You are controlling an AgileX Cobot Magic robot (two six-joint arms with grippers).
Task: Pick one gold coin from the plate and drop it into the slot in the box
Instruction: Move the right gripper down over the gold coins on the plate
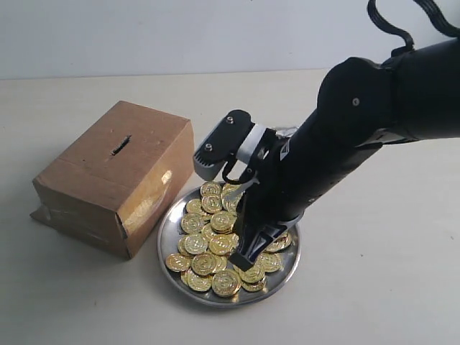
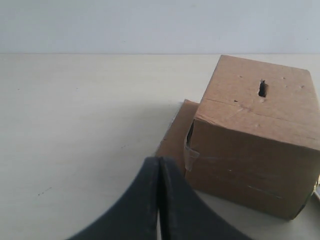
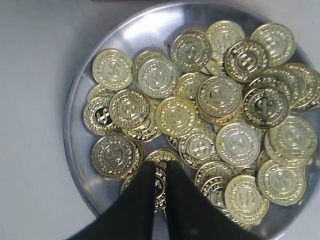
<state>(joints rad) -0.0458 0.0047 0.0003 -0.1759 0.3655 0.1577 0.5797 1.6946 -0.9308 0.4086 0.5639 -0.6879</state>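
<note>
A brown cardboard box (image 1: 115, 183) sits on the pale table (image 1: 72, 302), touching the plate's rim from about ten o'clock. The box slot (image 1: 121, 146), a short dark slit, is cut into the box's top face and nothing is in it. In the left wrist view, the left gripper (image 2: 159, 200) has its black fingers pressed together with nothing between them, and the box stands beyond it.

Just right of the box, the shiny silver plate (image 1: 169, 244) holds a heap of gold coins (image 1: 205, 244). The right arm reaches in from two o'clock, and the right gripper (image 1: 244, 257) points down onto the coins near the plate's centre. In the right wrist view, its fingertips (image 3: 150, 172) stand almost together, with a thin gap over one coin. They do not grip that coin.
</note>
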